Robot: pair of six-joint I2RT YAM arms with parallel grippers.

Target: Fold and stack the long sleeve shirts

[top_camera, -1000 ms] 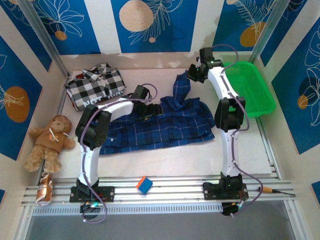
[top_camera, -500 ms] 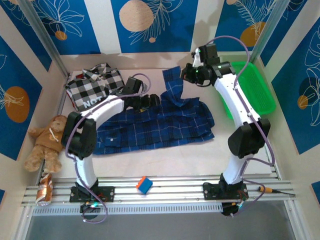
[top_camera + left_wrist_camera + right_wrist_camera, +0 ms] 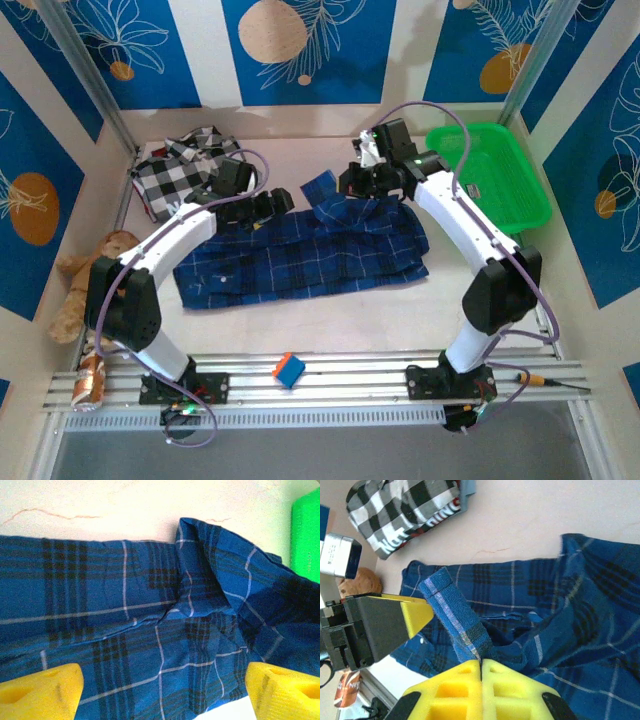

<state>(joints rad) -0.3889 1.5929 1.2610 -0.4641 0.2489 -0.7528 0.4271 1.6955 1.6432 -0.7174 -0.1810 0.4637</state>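
Pale worktop [image 3: 330, 325] between blue leaf-print walls; a sleeve fold is in hand.
The dark blue plaid shirt [image 3: 300, 262] lies mid-worktop, long axis left to right. The right jaws are clamped on its sleeve [image 3: 454, 617], raised at the far edge with the body nearward. The left jaws stand apart just left. Far left, the checked shirt [image 3: 185, 178] reads "NOT".

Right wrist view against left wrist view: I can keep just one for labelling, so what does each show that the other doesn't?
Right wrist, not left wrist: the right gripper shut on a strip of the dark blue plaid shirt, the black-and-white checked shirt, the teddy bear. Left wrist, not right wrist: the edge of the green basket. Both: that plaid shirt spread on the pale table, and the left gripper, open over it.
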